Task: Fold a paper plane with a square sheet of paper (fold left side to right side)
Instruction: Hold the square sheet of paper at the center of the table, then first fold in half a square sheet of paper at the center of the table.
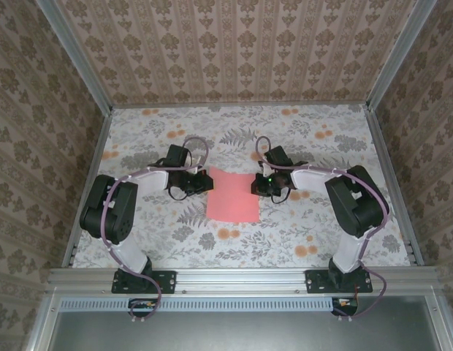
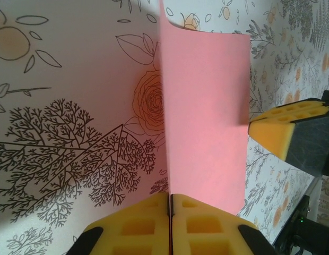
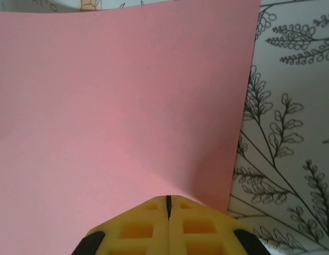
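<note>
The square sheet of paper (image 1: 232, 196) is salmon pink and lies at the table's middle between both arms. It is a plain square with no paper plane shape to it. My left gripper (image 1: 201, 183) is at the sheet's far left corner. In the left wrist view its yellow pads (image 2: 170, 199) are shut on the paper's edge, and the sheet (image 2: 207, 106) is seen at a slant. My right gripper (image 1: 259, 184) is at the far right edge. Its pads (image 3: 168, 199) are shut, and the sheet (image 3: 122, 106) bends up into their tip. The right gripper's yellow pad (image 2: 284, 130) also appears beside the sheet.
The table (image 1: 299, 234) has a floral-patterned cover, with patterned walls on three sides and metal rails (image 1: 241, 276) at the near edge. Open tabletop surrounds the sheet.
</note>
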Controlling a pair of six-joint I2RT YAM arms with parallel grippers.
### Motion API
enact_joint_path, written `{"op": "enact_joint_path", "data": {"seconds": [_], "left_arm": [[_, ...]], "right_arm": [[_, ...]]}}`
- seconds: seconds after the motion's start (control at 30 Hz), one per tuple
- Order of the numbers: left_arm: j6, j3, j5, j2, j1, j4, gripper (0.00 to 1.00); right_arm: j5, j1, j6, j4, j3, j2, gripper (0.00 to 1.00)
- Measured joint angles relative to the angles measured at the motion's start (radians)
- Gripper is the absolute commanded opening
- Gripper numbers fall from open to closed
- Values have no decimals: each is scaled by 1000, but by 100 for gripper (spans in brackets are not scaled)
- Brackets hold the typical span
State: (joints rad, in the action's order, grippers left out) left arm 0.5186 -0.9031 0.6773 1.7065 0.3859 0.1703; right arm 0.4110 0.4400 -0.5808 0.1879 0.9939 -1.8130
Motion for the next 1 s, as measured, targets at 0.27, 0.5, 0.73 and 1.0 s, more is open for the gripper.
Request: {"op": "enact_joint_path", "data": {"seconds": [0.27,0.5,0.73,1.0], "left_arm": [[11,-55,38,0,15,5,37],[49,-97,92,7,66,-21,53],[92,-142,120,79,134,-86,57],[114,-169,121,142,158,-108,50]], "right_arm": [[-19,4,1,22,9,-23,4],[-20,4,1,22,9,-23,5],[-19,4,0,21,9,-23,8],[-19,4,-18,12,7,-8,29]]}}
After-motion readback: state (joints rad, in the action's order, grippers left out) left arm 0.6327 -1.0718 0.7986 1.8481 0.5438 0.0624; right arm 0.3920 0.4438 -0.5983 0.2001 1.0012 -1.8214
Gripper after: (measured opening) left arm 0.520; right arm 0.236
